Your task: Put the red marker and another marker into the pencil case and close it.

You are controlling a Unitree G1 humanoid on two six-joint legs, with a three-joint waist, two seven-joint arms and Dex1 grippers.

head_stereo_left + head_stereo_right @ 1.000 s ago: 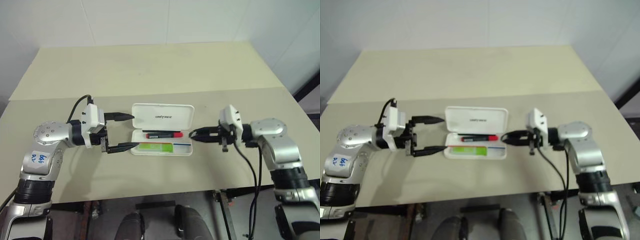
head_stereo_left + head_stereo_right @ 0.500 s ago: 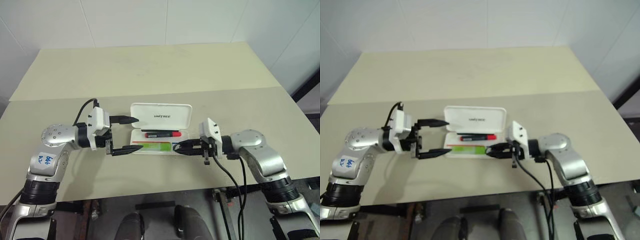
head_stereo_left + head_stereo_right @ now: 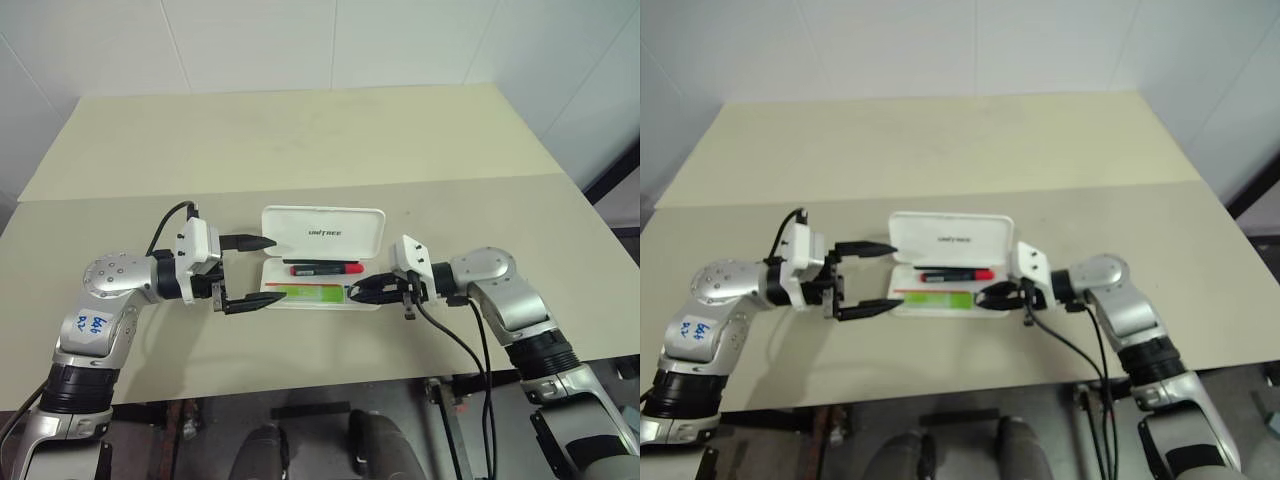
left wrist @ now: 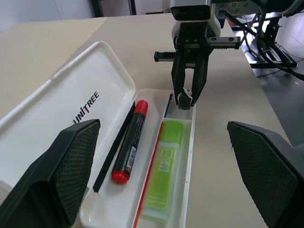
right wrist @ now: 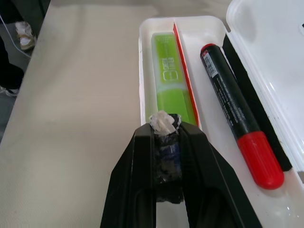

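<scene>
Dark "UNITREE" lettering on the open lid of the pencil case [image 4: 71, 118]. Print on the red marker [image 4: 129, 145] and light green marker [image 4: 164, 173] is illegible.

Both head eyes look down and forward over the whole bench [image 3: 320, 140] from well above; each wrist camera looks closely along its hand, from opposite ends, sharing the open pencil case [image 4: 156, 156].

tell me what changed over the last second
The right gripper, closed on a small dark, white-tipped object, swung in from beside the pencil case to the right end of its tray, by the green marker. The left gripper stayed open at the case's left end; the red marker, green marker and open lid did not move.
</scene>
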